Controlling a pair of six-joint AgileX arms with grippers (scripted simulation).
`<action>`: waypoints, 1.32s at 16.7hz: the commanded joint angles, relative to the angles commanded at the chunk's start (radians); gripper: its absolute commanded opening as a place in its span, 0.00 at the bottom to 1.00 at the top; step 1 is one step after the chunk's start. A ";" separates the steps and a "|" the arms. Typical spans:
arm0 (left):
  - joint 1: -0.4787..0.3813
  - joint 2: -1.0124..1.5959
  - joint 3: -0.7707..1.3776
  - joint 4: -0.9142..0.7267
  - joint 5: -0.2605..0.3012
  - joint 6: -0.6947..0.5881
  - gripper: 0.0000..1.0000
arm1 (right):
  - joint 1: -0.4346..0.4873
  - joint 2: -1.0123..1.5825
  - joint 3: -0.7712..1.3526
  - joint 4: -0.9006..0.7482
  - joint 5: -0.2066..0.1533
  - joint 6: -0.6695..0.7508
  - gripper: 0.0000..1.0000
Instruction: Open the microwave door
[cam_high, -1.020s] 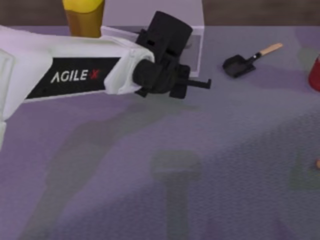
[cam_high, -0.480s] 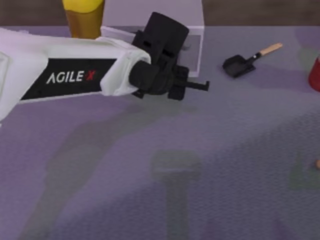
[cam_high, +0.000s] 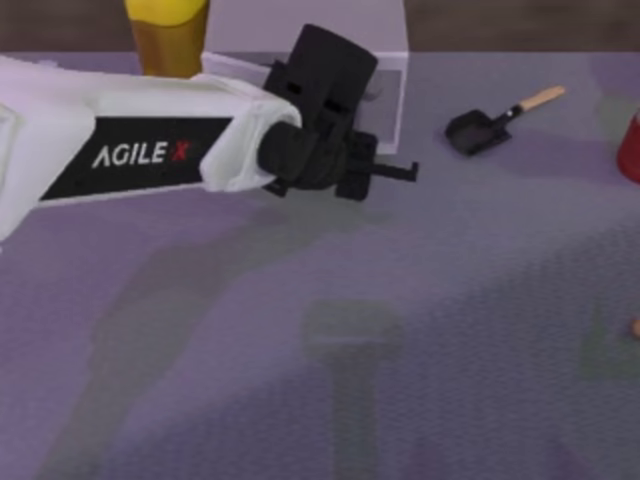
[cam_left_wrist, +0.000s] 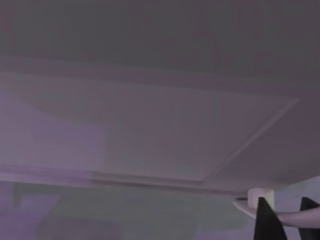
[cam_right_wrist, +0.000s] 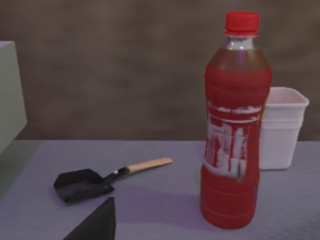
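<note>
Top view is showing you the left arm reaching in from the left, its gripper sitting right at the front of the microwave, which is standing at the table's far edge beside a yellow container. You can tell that claw is apart. Left wrist view is filling up with the door, very close, its pale frame running slantwise, two dark fingertips poking in by a small white knob. Right wrist view is giving you a red bottle, a white cup, a black shovel; the right claw's state is unclear.
</note>
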 joint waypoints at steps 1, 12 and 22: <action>0.000 0.000 0.000 0.000 0.000 0.000 0.00 | 0.000 0.000 0.000 0.000 0.000 0.000 1.00; -0.009 0.002 0.004 0.000 0.008 -0.006 0.00 | 0.000 0.000 0.000 0.000 0.000 0.000 1.00; 0.010 -0.027 -0.042 0.022 0.034 0.041 0.00 | 0.000 0.000 0.000 0.000 0.000 0.000 1.00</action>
